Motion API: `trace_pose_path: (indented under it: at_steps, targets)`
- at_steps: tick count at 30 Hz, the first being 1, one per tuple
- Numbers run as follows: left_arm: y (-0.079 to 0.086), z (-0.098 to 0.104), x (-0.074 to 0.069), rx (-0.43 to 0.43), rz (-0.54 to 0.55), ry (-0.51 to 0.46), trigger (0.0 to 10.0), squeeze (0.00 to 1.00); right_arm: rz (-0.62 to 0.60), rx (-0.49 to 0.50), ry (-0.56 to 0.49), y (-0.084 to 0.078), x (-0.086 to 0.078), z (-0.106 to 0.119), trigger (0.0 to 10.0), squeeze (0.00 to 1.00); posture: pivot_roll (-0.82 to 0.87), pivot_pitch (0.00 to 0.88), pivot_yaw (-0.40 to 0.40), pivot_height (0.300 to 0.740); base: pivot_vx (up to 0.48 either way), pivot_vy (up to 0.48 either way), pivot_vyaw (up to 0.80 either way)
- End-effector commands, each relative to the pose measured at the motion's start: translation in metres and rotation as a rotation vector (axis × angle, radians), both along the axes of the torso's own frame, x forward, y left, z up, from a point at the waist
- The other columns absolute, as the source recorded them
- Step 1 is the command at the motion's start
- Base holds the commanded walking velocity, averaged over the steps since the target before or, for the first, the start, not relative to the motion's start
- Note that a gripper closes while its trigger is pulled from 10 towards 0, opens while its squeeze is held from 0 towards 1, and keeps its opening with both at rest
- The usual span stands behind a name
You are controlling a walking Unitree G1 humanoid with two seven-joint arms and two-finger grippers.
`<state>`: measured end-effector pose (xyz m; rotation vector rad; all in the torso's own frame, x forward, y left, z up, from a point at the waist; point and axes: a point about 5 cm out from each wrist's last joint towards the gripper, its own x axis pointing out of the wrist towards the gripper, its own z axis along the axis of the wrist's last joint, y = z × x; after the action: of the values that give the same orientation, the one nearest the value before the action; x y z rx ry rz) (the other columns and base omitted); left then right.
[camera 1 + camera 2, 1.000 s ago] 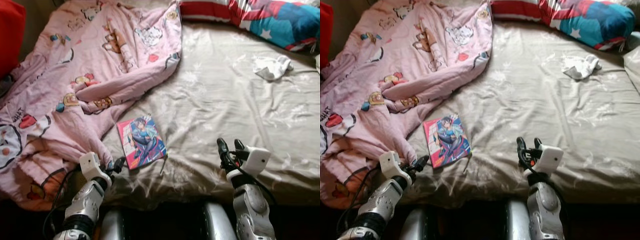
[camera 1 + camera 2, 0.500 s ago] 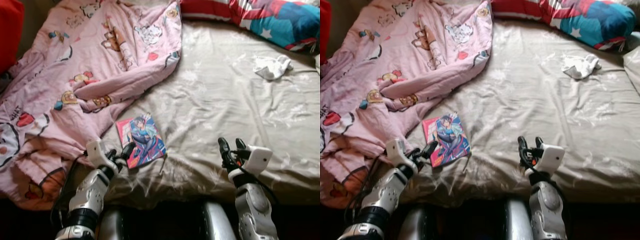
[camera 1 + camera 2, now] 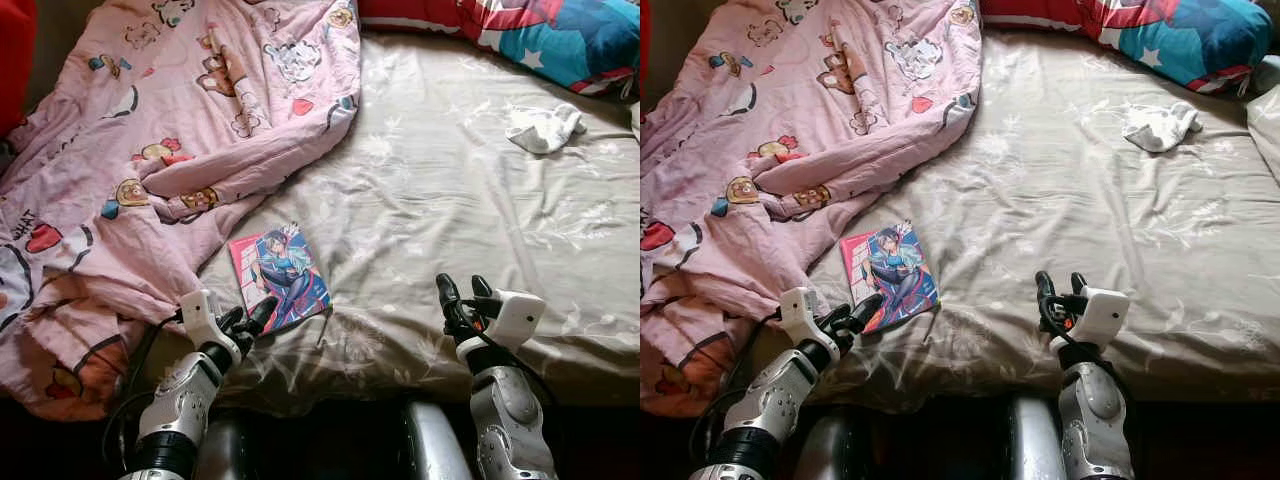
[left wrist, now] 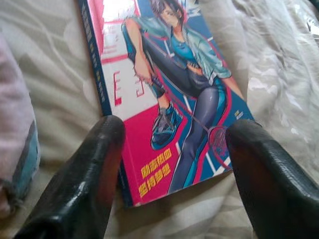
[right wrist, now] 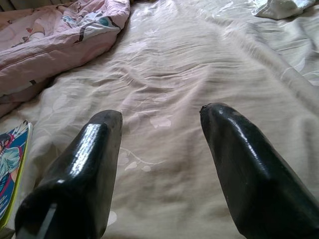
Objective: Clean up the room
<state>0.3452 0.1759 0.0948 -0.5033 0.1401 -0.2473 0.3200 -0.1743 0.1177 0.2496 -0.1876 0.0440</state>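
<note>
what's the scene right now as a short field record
surface: bed sheet, beige, wrinkled
book: comic book flat near bed's front edge
left gripper: open, at the book's near corner, not gripping
right gripper: open, above bare sheet
blanket: pink blanket bunched on robot's left
far side: white cloth, colourful pillow

On the bed sheet [image 3: 450,200], the book [image 3: 279,277] lies beside the quilt [image 3: 150,150] — the cloth [image 3: 543,127] far right, behind.
</note>
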Motion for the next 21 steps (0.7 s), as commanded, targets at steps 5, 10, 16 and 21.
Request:
trace_pose_path:
  at_steps: [5,10,16,21]
  targets:
    - [0.000,-0.020,-0.008,-0.020,0.010,0.080,7.1,0.00,0.005,-0.004,0.019,-0.001,-0.002,-0.004,10.0,0.00,-0.03,0.318,0.010,0.574,0.000,0.000,0.00]
    - [-0.001,-0.023,-0.009,-0.016,0.013,0.090,10.0,0.00,0.007,-0.007,0.019,-0.002,-0.002,-0.003,10.0,0.00,-0.04,0.318,0.005,0.574,0.000,0.000,0.00]
    - [-0.003,-0.024,-0.009,-0.022,0.017,0.092,10.0,0.00,0.008,-0.011,0.016,-0.003,-0.001,-0.002,10.0,0.00,-0.04,0.323,-0.002,0.574,0.000,0.000,0.00]
    - [-0.005,-0.028,-0.009,-0.038,0.018,0.106,10.0,0.00,0.008,-0.015,0.017,-0.004,-0.001,-0.002,10.0,0.00,-0.05,0.328,-0.009,0.574,0.000,0.000,0.00]
